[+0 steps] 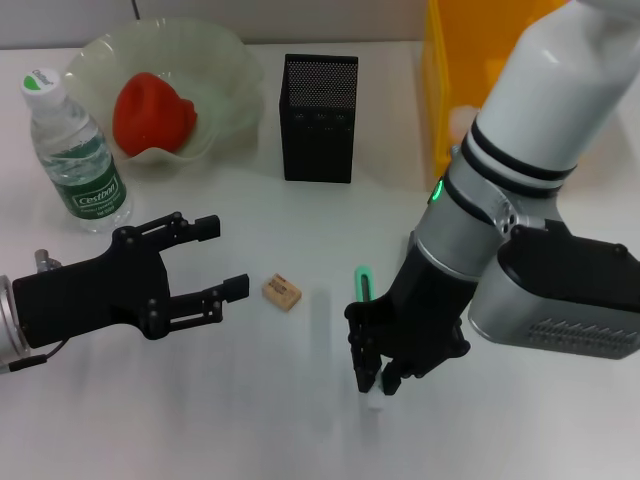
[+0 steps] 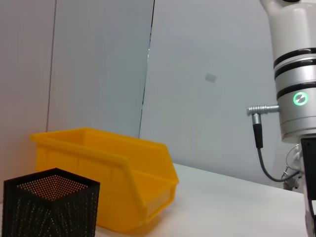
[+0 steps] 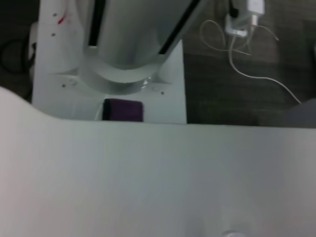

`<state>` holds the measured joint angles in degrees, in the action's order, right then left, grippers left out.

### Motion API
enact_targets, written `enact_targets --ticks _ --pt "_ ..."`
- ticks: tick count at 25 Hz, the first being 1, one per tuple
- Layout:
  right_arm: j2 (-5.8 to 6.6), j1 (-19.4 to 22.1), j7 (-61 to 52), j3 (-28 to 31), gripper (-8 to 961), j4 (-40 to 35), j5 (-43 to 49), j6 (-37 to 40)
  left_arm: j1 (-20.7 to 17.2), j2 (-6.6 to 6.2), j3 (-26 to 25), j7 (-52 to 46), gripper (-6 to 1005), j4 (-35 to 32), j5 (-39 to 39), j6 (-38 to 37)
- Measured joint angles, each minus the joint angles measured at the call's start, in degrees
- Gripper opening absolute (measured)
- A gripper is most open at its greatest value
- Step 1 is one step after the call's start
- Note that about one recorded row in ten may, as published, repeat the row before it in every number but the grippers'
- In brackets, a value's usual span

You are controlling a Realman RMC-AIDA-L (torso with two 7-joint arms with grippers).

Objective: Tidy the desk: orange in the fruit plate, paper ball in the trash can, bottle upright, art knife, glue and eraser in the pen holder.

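Overhead, white desk [image 1: 300, 420], left tool [image 1: 215, 262] spread apart near eraser [image 1: 282, 291], right tool [image 1: 372, 375] clamped on art knife [image 1: 364, 282].

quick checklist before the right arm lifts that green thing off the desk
1. Right tool on the green-and-white item: ok, it sits over the item's near end; the grip is closed on it.
2. Which item that is, knife or glue: cannot tell.
3. Pen holder upright, top open: ok.
4. Path to the holder: ok, only the eraser lies off to the left.
5. Left tool out of the way: ok, open, near the eraser, not touching.
6. Bottle upright: ok.
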<state>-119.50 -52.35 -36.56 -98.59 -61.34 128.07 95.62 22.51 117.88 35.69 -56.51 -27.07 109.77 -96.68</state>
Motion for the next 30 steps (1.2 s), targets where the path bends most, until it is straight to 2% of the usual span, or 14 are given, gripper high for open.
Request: enact_targets --ticks 6,10,11,18,19,30 --pt "0.14 2.2 -2.9 2.1 160 -3.7 0.0 2.1 -0.1 -0.07 -0.6 0.6 800 0.1 0.0 0.0" --pt "0.15 2.9 -4.1 5.6 160 -5.3 0.0 4.8 -0.1 -0.02 -1.2 0.7 800 0.1 0.0 0.2" --pt "0.15 3.1 -4.6 8.4 160 -6.0 -0.1 7.0 -0.1 0.00 -1.3 0.7 800 0.1 0.0 0.3" --pt "0.15 3.8 -7.5 16.5 160 -7.9 -1.3 11.1 -0.1 0.27 -2.6 0.8 801 0.2 -0.1 0.7" --pt "0.15 3.9 -8.6 19.3 160 -7.9 -1.9 12.3 -0.1 0.26 -2.7 0.8 801 0.2 -0.2 0.8" --pt "0.33 5.8 -11.9 31.9 161 -6.4 -6.8 15.9 -0.1 0.16 -2.8 0.8 800 0.1 -0.9 0.7"
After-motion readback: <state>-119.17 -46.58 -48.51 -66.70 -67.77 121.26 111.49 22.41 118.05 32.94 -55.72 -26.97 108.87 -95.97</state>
